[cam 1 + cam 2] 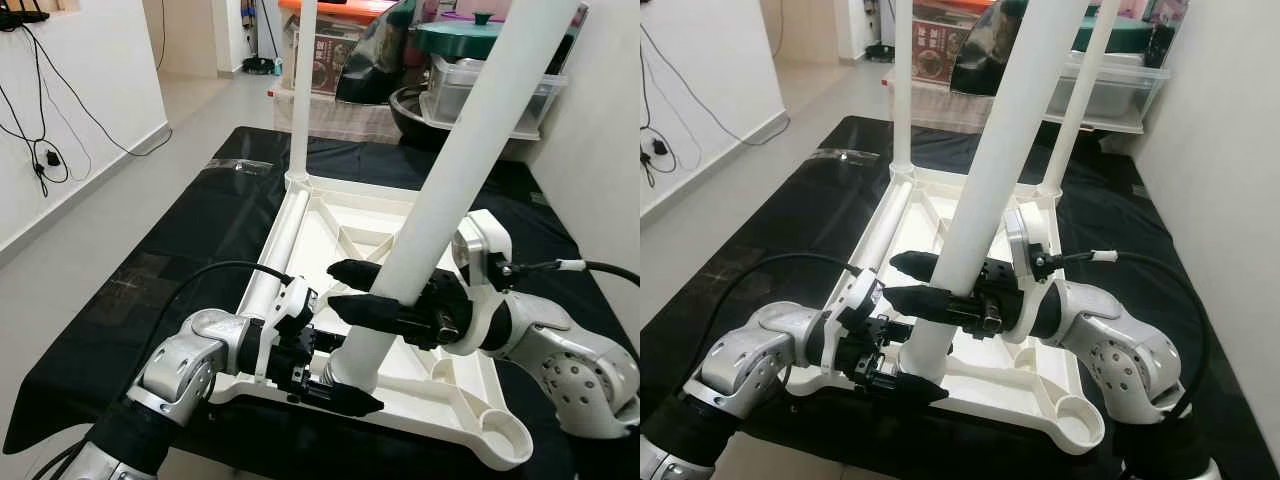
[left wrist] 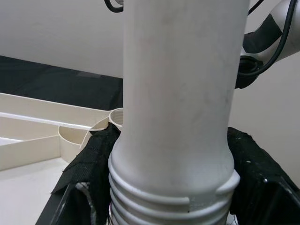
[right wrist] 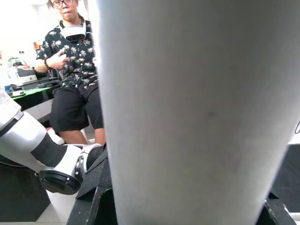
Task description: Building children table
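Both tools grasp one long white plastic tube leg (image 1: 455, 165), which leans from lower centre to upper right of the frame. Right tool (image 1: 365, 290) is clenched on its mid shaft; left tool (image 1: 335, 385) is clenched at its threaded base. That base is held over the near end of an upturned white plastic children's table (image 1: 470, 405), lying on a black-covered tabletop (image 1: 180, 240). Another white leg (image 1: 300, 90) stands upright at the far corner.

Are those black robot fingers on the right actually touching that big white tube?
Touching. In the left eye view the right gripper has its black fingers wrapped against the long white plastic table leg, jaws closed on it, no gap.
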Controlling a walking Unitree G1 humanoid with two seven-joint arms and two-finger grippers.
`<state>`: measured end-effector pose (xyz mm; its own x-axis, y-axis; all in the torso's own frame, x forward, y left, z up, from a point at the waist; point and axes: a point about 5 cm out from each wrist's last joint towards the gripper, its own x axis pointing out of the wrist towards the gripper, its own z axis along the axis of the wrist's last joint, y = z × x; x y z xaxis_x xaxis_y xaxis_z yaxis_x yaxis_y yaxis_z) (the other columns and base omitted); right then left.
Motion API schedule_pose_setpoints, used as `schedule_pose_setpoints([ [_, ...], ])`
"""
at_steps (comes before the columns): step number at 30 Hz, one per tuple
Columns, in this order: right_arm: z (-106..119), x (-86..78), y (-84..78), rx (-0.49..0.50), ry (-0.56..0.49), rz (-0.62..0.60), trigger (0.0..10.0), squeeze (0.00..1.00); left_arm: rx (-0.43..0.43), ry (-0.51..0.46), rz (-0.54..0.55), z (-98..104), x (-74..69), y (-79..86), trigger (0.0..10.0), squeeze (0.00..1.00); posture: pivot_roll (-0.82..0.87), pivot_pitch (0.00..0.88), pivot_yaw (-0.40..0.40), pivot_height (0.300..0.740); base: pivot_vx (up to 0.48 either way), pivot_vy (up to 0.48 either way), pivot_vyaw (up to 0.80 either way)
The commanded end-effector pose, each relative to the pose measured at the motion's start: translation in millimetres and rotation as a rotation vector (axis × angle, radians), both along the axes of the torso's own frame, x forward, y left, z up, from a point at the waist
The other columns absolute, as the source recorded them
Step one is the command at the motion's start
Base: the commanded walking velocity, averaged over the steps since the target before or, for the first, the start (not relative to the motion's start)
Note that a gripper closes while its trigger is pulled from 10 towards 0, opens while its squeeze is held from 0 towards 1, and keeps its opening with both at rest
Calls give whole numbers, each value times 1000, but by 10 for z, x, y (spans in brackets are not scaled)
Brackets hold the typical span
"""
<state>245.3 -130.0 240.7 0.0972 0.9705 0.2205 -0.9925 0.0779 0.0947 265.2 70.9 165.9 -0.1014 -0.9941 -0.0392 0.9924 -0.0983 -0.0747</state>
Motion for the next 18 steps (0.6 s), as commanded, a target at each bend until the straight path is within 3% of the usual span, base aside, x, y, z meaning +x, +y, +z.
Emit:
schedule_pose_setpoints([
  [1, 39, -50, 56, 25, -13, 29, 0, 0, 21, 6, 6, -38, 9, -28, 0, 0, 134, 0, -99, 740, 0, 0, 0],
  [4, 35, -39, 65, 22, -13, 14, 0, 0, 30, 0, 10, -46, 18, -28, 0, 0, 132, 0, -99, 740, 0, 0, 0],
  [5, 17, -16, 66, 4, -6, -21, 8078, 0, 40, -8, 23, -56, 31, -28, 10000, 0, 131, 0, -100, 740, 0, 0, 0],
  [6, 1, 8, 61, -20, 0, -60, 10000, 0, 43, -11, 30, -59, 38, -29, 10000, 0, 131, 0, -100, 740, 0, 0, 0],
  [13, -29, 75, 36, -36, 49, -140, 10000, 0, 45, -17, 40, -56, 44, -38, 10000, 0, 131, 0, -100, 740, 0, 0, 0],
  [14, -33, 102, 30, -31, 52, -174, 10000, 1000, 47, -21, 47, -58, 51, -36, 10000, 0, 134, 0, -103, 740, 0, 0, 0],
  [15, -33, 102, 30, -31, 52, -174, 10000, 1000, 47, -21, 47, -58, 51, -36, 10000, 0, 134, 0, -103, 740, 0, 0, 0],
  [16, -32, 132, 34, -19, 60, -220, 10000, 886, 47, -28, 58, -55, 65, -34, 10000, 0, 136, 0, -104, 740, 0, 0, 0],
  [17, -29, 151, 39, -7, 67, -251, 10000, 886, 46, -33, 67, -50, 78, -32, 10000, 0, 136, 0, -104, 740, 0, 0, 0],
  [18, -26, 161, 44, 2, 73, -270, 10000, 0, 45, -36, 73, -46, 86, -31, 10000, 0, 136, 0, -104, 740, 0, 0, 0],
])
